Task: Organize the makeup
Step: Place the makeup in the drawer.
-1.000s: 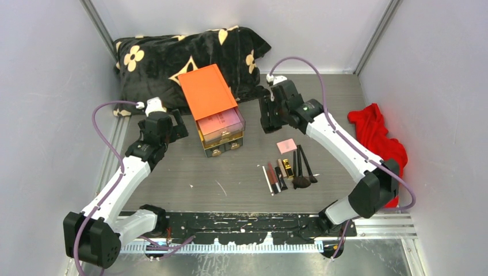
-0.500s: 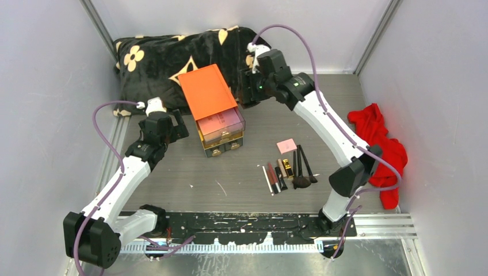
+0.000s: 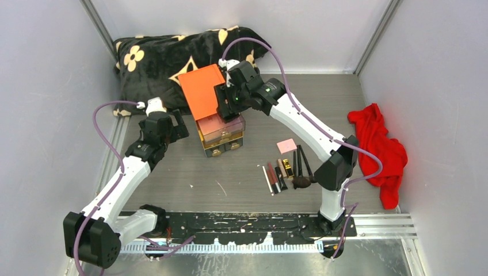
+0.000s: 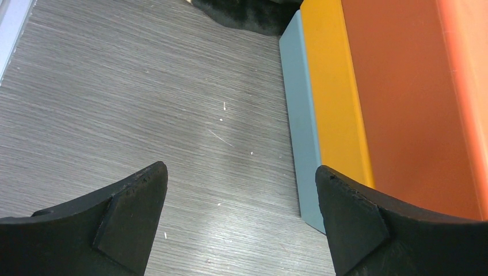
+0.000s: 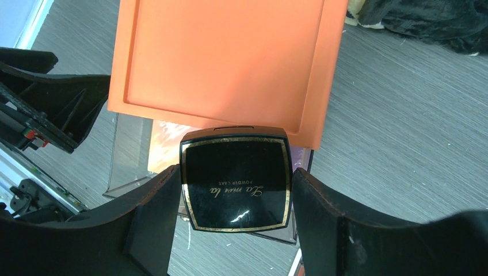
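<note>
Top view: since the earlier frame the right tool (image 3: 230, 102) has swung across the tabletop (image 3: 241, 187) to above the orange-topped box (image 3: 201, 89). The remaining makeup (image 3: 286, 169) lies at its 4 o'clock.

Left wrist: the left tool (image 4: 240, 175) is spread and empty beside the box.

Right wrist: the right tool pinches a black compact (image 5: 236, 185) over the open drawer (image 5: 129, 155). We judge that lowering and release come next.

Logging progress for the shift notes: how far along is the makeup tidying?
Early on. Done: the box's top drawer stands open, with something pink inside. In hand: the right gripper holds a black compact over that drawer; the left gripper is open beside the box. Left: the pink palette, brushes and tubes lie on the table.
</note>
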